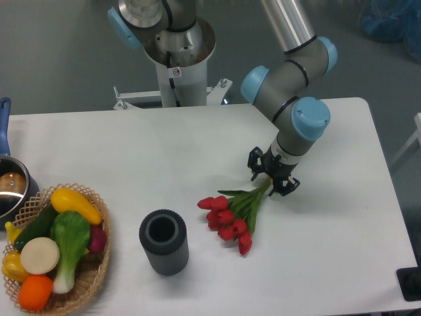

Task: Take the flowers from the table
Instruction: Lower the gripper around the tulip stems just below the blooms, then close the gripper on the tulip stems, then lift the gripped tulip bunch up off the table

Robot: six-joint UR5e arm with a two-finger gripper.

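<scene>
Straddling the upper end of the stems, my end effector (272, 178) sat low over the tabletop (316, 263), a finger on either side of the green stalks; whether those fingers had clenched on them or stood released, I could not tell from this angle. The flowers (233, 214) lay flat on the tabletop, right of centre, red heads pointing down-left toward the front edge and stems running up-right into my end effector.

To do this step well, I judged, the grip belonged on the bundled stems, not on the blooms, and it needed to be firm enough that the heavier head end would not swing or slip out once lifted. A straight, slow rise seemed safest, as the heads would trail below.

Counted: one bunch, with roughly seven red tulip heads, some overlapping too closely to separate. One dark ribbed cylinder (164, 241), open at the top, stood well apart to the left. One wicker basket (99, 270) at the left front held about eight pieces of produce. One pot (10, 191) with a blue handle showed at the left edge.
</scene>
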